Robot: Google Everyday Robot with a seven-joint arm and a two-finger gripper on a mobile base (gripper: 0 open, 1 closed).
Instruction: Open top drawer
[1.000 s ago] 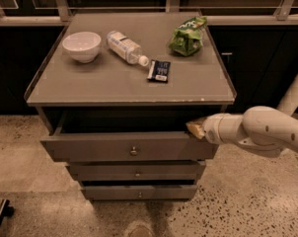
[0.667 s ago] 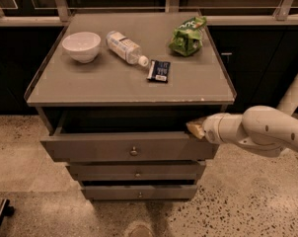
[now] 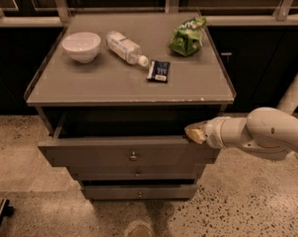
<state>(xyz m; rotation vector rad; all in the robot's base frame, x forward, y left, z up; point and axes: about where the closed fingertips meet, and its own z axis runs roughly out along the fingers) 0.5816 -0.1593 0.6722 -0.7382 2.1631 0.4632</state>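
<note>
The top drawer [image 3: 90, 154] is the widest grey front, with a small round metal knob [image 3: 133, 156] at its centre. It stands pulled out from the cabinet, with a dark gap above it. My gripper [image 3: 193, 133] is at the right end of the drawer's top edge, its tan tip touching or just over the rim. The white arm [image 3: 257, 132] reaches in from the right.
Two narrower drawer fronts [image 3: 137, 172] [image 3: 139, 192] sit below. On the cabinet top [image 3: 90, 83] lie a white bowl [image 3: 81, 46], a plastic bottle [image 3: 126, 48], a dark small packet [image 3: 158, 70] and a green chip bag [image 3: 188, 36]. Speckled floor lies around.
</note>
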